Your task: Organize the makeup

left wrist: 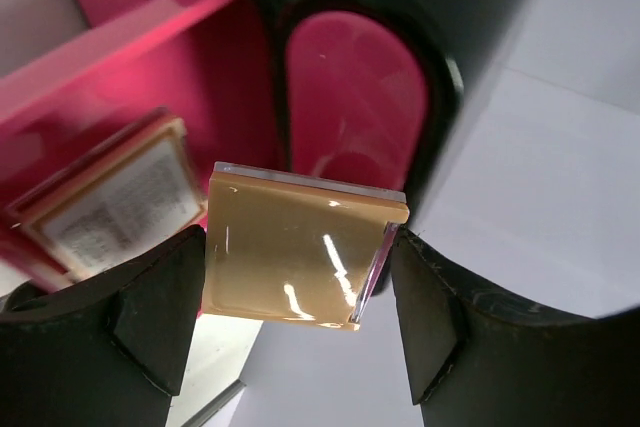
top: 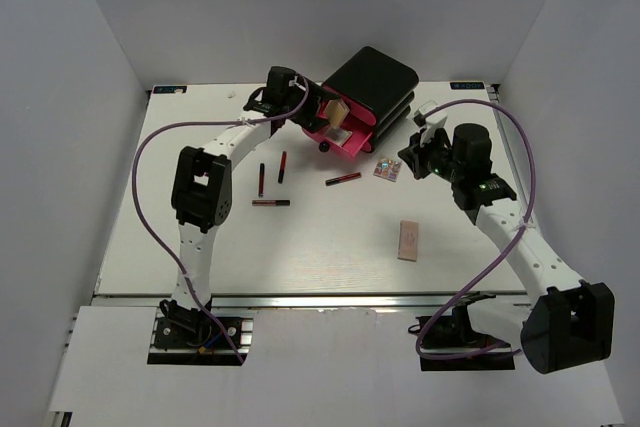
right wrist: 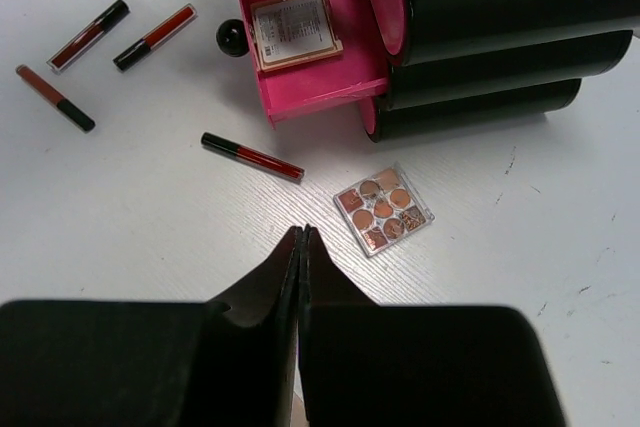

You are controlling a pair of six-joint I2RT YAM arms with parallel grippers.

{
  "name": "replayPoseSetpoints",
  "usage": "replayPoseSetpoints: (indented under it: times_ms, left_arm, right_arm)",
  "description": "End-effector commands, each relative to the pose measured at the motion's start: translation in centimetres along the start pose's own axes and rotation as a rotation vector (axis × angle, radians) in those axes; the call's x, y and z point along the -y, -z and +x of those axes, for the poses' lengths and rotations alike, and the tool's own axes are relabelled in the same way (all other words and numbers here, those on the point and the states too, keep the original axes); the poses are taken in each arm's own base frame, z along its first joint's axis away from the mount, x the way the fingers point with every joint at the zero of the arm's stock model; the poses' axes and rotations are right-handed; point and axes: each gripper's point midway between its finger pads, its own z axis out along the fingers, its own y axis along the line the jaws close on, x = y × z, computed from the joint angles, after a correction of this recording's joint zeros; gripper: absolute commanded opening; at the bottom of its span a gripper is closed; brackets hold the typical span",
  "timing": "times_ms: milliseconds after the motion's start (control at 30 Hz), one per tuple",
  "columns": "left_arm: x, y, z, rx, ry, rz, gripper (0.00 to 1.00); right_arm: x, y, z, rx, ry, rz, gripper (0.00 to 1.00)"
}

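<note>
**Near edge.** A beige-pink oblong item (top: pixel 408 240) lies flat on the tabletop (top: pixel 300 257), right of centre and well apart from everything else.

**Right end effector** (right wrist: pixel 303 239). The jaws are pressed fully together with nothing between them. It sits over bare tabletop just on the near side of the nine-pan palette (right wrist: pixel 384 209) and is not touching it. The tips are well clear of the surface.

**Mid tabletop.**
- The nine-pan palette lies flat, with brown and copper pans under a clear lid.
- Left of it, a lone red stick (right wrist: pixel 252 157) lies at a slant just in front of the open drawer.
- Further left, three more sticks lie loose and apart from one another.
- The brown stick (right wrist: pixel 55 97) is the nearest of these.
- The dark-red stick (right wrist: pixel 90 34) and the red-and-black stick (right wrist: pixel 153 37) lie beyond it, side by side.

**Drawer.** One pink drawer (right wrist: pixel 310 77) is pulled out of the black box (right wrist: pixel 500 37) and has a black knob (right wrist: pixel 232 37) on its front. A labelled square palette (right wrist: pixel 294 29) lies flat inside the drawer.

**Left end effector** (left wrist: pixel 298 282). The jaws are spread wide and hold a beige square palette (left wrist: pixel 290 247) by two opposite edges. The palette is tilted on edge in the air above the open drawer, with the labelled palette below and beside it.

**Far side.** The black box stands turned at an angle to the tabletop edges.
</note>
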Motion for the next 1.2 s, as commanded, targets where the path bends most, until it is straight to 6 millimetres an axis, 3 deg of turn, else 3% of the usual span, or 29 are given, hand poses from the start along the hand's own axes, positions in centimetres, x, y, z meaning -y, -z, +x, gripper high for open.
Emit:
replayPoseSetpoints:
  times_ms: [0,167,233,267,300,400,433,533,733,867,1000,1067,1100,1167]
  left_arm:
    - [1.5,1.7,-0.3,0.036,0.008,-0.004,0.47]
    - [1.5,2.8,-0.1,0.042,0.004,-0.012,0.81]
    - [2.1,3.3,-0.1,0.047,-0.001,-0.003,0.86]
    - [2.4,3.4,-0.1,0.048,-0.003,0.004,0.94]
    - [2.7,3.6,0.0,0.048,-0.006,0.009,0.95]
    - [3.7,4.2,0.0,0.051,-0.015,0.017,0.98]
    - [4.5,4.4,0.0,0.052,-0.029,0.030,0.98]
    - [5.7,5.0,-0.1,0.061,-0.064,0.041,0.98]
    - [8.4,7.7,-0.8,0.105,-0.181,0.077,0.98]
    - [10.4,12.6,-1.9,0.199,-0.341,0.109,0.98]
    - [7.3,17.0,-3.3,0.308,-0.479,0.010,0.98]
    - [5.7,18.7,-3.9,0.338,-0.491,0.003,0.98]
    - [3.4,20.0,-3.5,0.335,-0.473,-0.019,0.98]
    - [1.8,21.8,-4.1,0.367,-0.448,-0.019,0.98]
  right_arm:
    - [0.6,0.5,-1.2,0.049,0.006,0.030,0.00]
    - [0.5,0.4,-1.1,0.044,0.002,0.018,0.00]
    - [0.5,0.3,-1.1,0.042,0.002,0.015,0.02]
    - [0.5,0.3,-1.1,0.041,0.011,0.012,0.02]
    - [0.5,0.2,-0.9,0.034,0.014,0.010,0.04]
    - [0.0,0.1,0.1,-0.012,0.046,-0.031,0.22]
    - [-0.6,0.2,0.8,-0.036,0.045,-0.068,0.39]
    - [-2.0,0.3,2.6,-0.096,0.061,-0.154,0.63]
    - [-2.1,0.3,7.8,-0.311,-0.043,-0.159,0.70]
    - [-2.3,1.0,12.1,-0.526,-0.186,-0.100,0.72]
    - [-1.7,1.6,16.9,-0.800,-0.327,0.096,0.78]
    - [-2.0,2.0,17.7,-0.862,-0.392,0.139,0.82]
    - [-2.2,2.3,18.0,-0.894,-0.381,0.165,0.86]
    - [-2.5,2.7,18.1,-0.917,-0.368,0.186,0.88]
